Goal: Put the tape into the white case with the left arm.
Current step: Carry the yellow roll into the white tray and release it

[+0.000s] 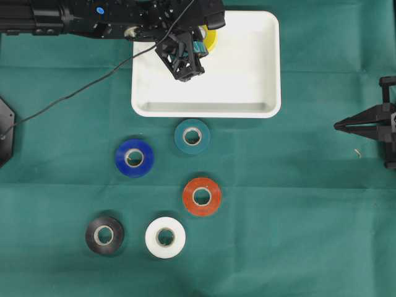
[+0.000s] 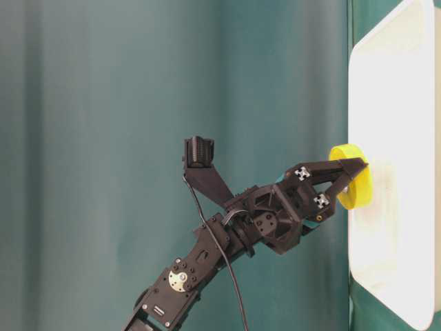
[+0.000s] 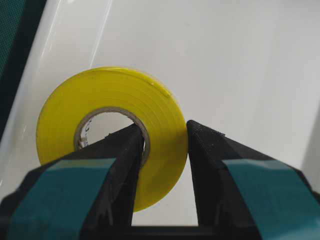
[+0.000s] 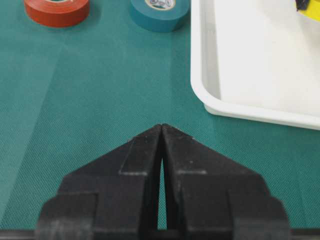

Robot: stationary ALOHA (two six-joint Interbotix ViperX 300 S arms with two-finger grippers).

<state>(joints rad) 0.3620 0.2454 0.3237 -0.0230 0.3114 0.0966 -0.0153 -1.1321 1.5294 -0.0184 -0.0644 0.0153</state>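
Teal-banded left tool [image 3: 160, 150] is clamped on the yellow tape [image 3: 112, 125], one finger through its core, over the white case's [image 1: 247, 68] upper left. Lower gently before letting go.

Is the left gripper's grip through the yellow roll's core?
Yes: one finger sits inside the yellow tape core, the other outside its rim.

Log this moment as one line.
left gripper: shut on yellow tape | over white case | right gripper: shut, idle | five rolls on cloth
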